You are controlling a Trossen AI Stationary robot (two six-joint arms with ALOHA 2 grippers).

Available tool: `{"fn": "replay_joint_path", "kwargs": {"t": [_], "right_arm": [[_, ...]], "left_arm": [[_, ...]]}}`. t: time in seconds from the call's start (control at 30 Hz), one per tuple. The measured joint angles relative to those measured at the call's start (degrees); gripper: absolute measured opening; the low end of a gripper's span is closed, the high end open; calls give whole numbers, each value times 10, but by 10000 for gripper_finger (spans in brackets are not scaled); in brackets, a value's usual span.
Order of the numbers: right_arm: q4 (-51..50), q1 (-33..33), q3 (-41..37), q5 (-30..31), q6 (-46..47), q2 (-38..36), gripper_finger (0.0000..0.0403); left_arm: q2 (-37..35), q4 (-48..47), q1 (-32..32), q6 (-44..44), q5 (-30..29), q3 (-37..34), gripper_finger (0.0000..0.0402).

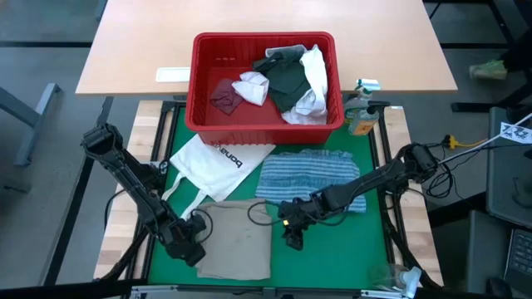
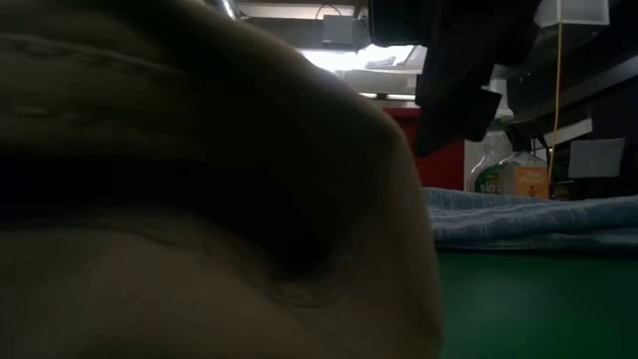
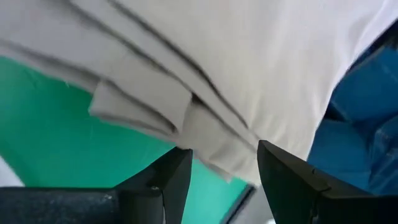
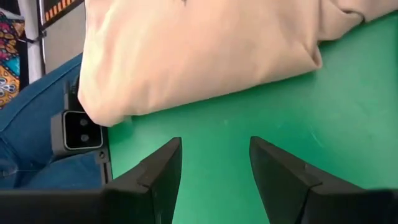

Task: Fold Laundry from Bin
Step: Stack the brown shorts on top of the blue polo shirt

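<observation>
Two garments lay out of the bin (image 1: pixel 204 83) on the green mat: the tan shirt (image 1: pixel 237 241) near the front edge and the blue-striped cloth (image 1: pixel 312 174) just behind it to the right. I judged the step in hand to be the folding of the tan shirt.

1. Left end effector (image 1: pixel 189 246): low at the shirt's left edge, jaws open, with the shirt's layered hem lying just ahead of them in the left wrist view. Nothing was gripped.
2. Right end effector (image 1: pixel 293 235): low over bare mat just right of the shirt, jaws open and empty. The right wrist view showed the shirt's rounded, folded edge a little ahead of its fingers (image 4: pixel 158 171).
3. Remaining laundry (image 1: pixel 283 79), dark, white and maroon pieces, sat in the red bin at the far side of the counter (image 1: pixel 150 58).

Next move, as I judged it: each end effector had to close on its own side of the shirt and carry that edge across.

Open room was limited. A white tote bag (image 1: pixel 212 166) touched the shirt's far left corner, the striped cloth lay close behind, and the mat's near edge was just beside the shirt. Bare mat to the right offered the most room. A spray bottle (image 1: pixel 360 112) stood by the bin's right corner.
</observation>
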Motion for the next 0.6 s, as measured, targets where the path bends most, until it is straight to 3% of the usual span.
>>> {"fn": "replay_joint_path", "kwargs": {"t": [0.17,0.37,0.6], "right_arm": [[13,0,0,20,7,0,188],[16,0,0,64,87,1,188],[15,0,0,69,92,1,188]], "left_arm": [[0,0,1,1,-24,0,177],[0,-5,2,0,-21,0,177],[11,-45,2,-104,-18,0,176]]}}
